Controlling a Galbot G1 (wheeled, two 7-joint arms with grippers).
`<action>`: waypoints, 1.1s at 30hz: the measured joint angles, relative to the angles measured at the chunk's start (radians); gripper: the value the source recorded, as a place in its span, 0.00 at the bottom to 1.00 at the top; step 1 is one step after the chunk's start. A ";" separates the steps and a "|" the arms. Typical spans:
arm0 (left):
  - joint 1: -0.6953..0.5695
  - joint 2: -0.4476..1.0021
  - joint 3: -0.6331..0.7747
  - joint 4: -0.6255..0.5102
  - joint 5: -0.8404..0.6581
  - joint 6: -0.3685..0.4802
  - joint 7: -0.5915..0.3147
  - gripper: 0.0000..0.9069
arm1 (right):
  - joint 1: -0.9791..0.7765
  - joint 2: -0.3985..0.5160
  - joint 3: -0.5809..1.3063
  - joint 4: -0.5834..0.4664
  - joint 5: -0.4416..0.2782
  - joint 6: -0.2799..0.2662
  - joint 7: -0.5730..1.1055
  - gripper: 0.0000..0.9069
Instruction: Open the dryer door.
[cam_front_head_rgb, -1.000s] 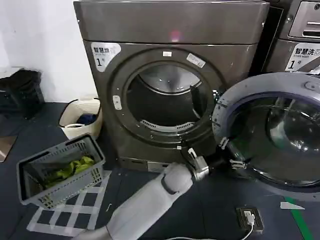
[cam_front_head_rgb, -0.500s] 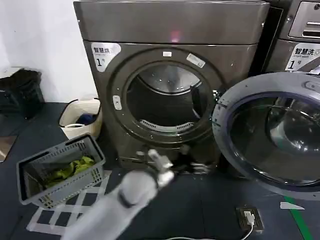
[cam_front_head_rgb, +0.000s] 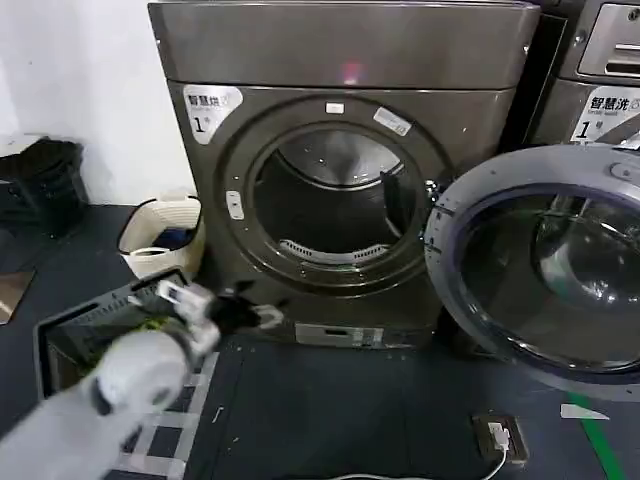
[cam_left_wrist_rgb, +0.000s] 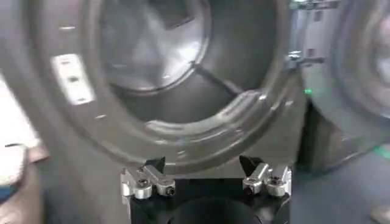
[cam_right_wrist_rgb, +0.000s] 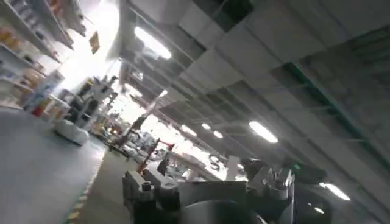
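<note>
Head view: the dryer door (cam_front_head_rgb: 545, 265) stands swung wide on its right-side hinge, well apart from the round drum opening (cam_front_head_rgb: 330, 205), its grey inner rim and dark glass facing the room. The drum mouth is fully exposed. By that showing the opening step looks done, and the step in hand reads as the retreat. The left end effector (cam_front_head_rgb: 262, 317) hangs low in front of the machine's lower left corner, above the dark floor, its fingers spread with nothing between them; it touches neither door nor cabinet. Just beside its arm sits a grey laundry basket (cam_front_head_rgb: 70, 335) on the floor, and a pale bin (cam_front_head_rgb: 162, 235) stands against the wall at the machine's left side.

Left wrist view: the left end effector (cam_left_wrist_rgb: 204, 176) shows both fingertips apart and empty, pointed at the drum opening, with the open door's edge off to one side.

Right wrist view: the right end effector (cam_right_wrist_rgb: 210, 192) points up at a ceiling with strip lights, parked away from the work; its fingers look parted and hold nothing.

The next move, as I judge it, calls only for drawing the left arm clear without clipping the basket.
</note>
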 joint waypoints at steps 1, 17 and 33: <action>-0.006 0.027 -0.007 0.006 -0.037 0.000 -0.015 1.00 | 0.000 -0.003 -0.004 0.000 0.000 0.001 0.000 1.00; -0.156 0.349 0.044 0.244 -0.639 -0.001 -0.321 1.00 | 0.020 0.008 -0.092 0.011 -0.005 0.024 -0.004 1.00; -0.743 0.240 0.554 0.705 -0.970 -0.001 -0.443 1.00 | 0.027 0.008 -0.116 -0.027 -0.005 0.063 -0.003 1.00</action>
